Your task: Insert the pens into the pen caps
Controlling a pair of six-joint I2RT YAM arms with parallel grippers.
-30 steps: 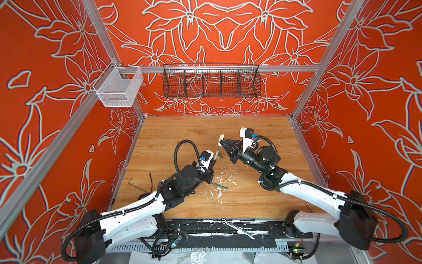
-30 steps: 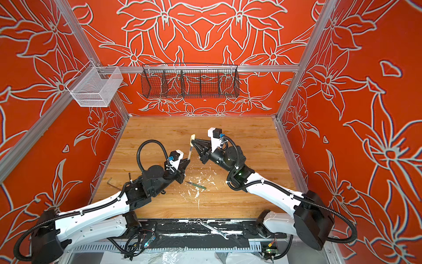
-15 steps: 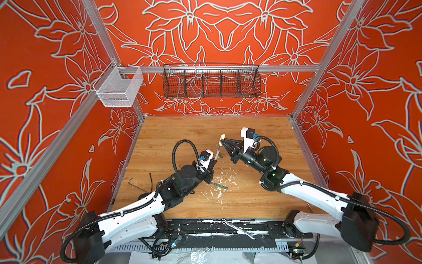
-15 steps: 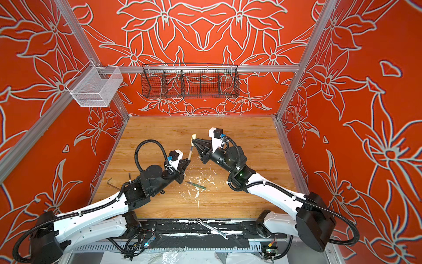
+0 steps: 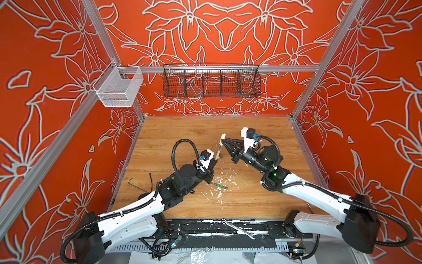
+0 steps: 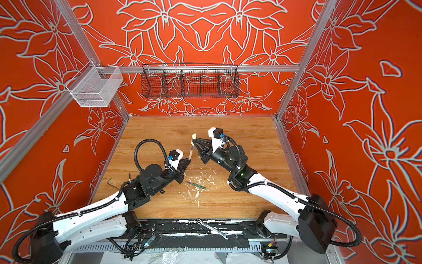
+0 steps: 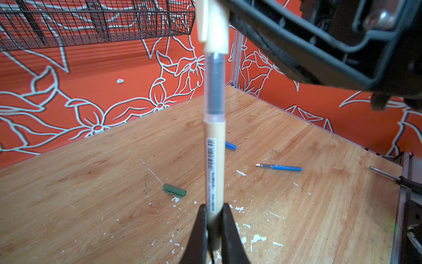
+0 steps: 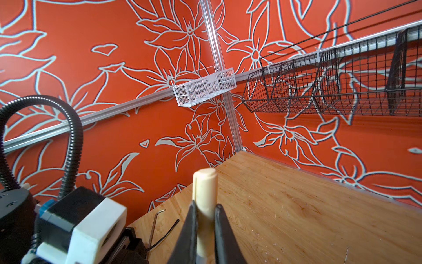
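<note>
While nothing has shifted, left gripper (image 7: 214, 209) stays clamped on beige pen (image 7: 213, 148); right gripper (image 8: 206, 205) pinches cap (image 8: 204, 182); seating looks unfinished.

Beige pen (image 7: 214, 160) aloft, tip inside beige cap (image 7: 217, 27); blue pen (image 7: 283, 168), green cap (image 7: 175, 190) flat.

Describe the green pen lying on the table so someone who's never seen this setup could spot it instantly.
Start at the wooden tabletop and find the scatter of white flecks at its middle. The green pen lies flat among them. It is long, thin and dark green, unlike the stubby green cap and the beige pen held up in the air.
</note>
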